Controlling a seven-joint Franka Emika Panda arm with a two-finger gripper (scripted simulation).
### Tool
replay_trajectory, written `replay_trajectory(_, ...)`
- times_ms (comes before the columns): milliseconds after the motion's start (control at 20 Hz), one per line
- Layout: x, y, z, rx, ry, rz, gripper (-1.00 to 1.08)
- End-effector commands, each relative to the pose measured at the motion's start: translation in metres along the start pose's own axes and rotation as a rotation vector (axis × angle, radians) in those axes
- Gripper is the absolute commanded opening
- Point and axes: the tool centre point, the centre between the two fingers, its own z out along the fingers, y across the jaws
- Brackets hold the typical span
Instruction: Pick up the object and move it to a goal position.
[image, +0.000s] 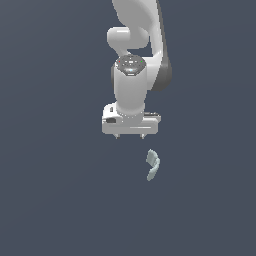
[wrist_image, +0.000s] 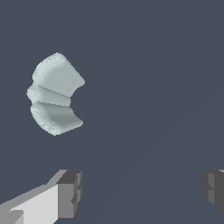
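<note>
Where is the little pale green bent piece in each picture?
Exterior view: the bent piece lies below the white gripper, slightly toward the exterior view's right.
Wrist view: the bent piece lies beyond the fingertips, untouched.
Shared landmark: the gripper, open in both.

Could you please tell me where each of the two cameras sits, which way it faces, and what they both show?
Exterior view: off the arm, facing the white arm and its gripper with the pale grey-green piece below it, toward the exterior view's right.
Wrist view: on the wrist, looking past the grey fingertips at the piece on the dark surface; jaws apart.
Shared: the piece, the gripper and the dark surface.
</note>
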Motion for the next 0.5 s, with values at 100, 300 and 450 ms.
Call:
replay_trajectory(100,0.0,-0.002,0.001,0.0,-0.001,-0.007,0.28)
replay_trajectory(300,-0.001,-0.011,0.003,-0.004,-0.008,-0.04,0.28)
replay_trajectory(450,-0.001,-0.012,0.003,-0.004,-0.009,-0.041,0.28)
